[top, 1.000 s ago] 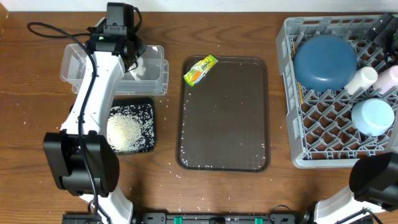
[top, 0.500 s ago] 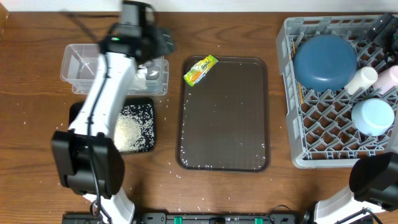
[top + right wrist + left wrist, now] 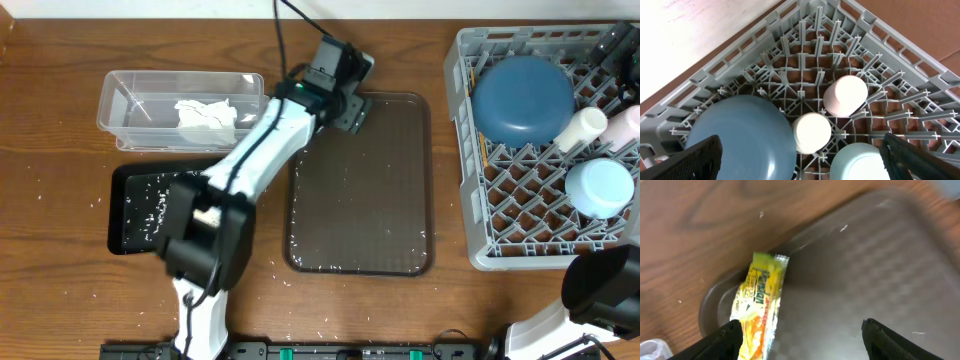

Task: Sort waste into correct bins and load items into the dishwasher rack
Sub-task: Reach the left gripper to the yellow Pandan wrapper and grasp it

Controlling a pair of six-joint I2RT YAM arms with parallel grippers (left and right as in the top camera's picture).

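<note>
The wooden table (image 3: 60, 240) has a warm, streaked grain and is speckled with stray white grains. On it lies a brown serving tray (image 3: 370, 200), a rounded rectangle with a fine chequered texture and a raised lip. In its far left corner rests the small yellow-green snack wrapper (image 3: 760, 305), a flat glossy foil packet with a crimped silver end and printed lettering, lying slightly askew against the lip.

The left gripper (image 3: 802, 327) hangs over that corner with its dark fingers spread wide apart. One finger is just beside the wrapper's near end, and nothing is pinched.

The crumpled white tissue (image 3: 207, 115) sits soft and wrinkled inside the clear rectangular plastic tub (image 3: 140, 100). Loose white rice grains (image 3: 152, 200) dot the shallow black rectangular tray (image 3: 122, 235), which the arm partly covers.

The large square grey plastic dishwasher rack (image 3: 520, 230), with its diagonal lattice, holds a large smooth dark-blue bowl (image 3: 522, 98), a smaller light-blue bowl (image 3: 598, 187), a small white cup (image 3: 580, 127) and a small pink cup (image 3: 625, 125). The right gripper (image 3: 800, 140) hovers above the rack, fingers fully spread and empty.

A second ago the left arm stood over the clear tub. It has since swung across to the tray corner, leaving the tissue in the tub and now hiding the wrapper from the overhead camera. The rack's contents have not shifted.
</note>
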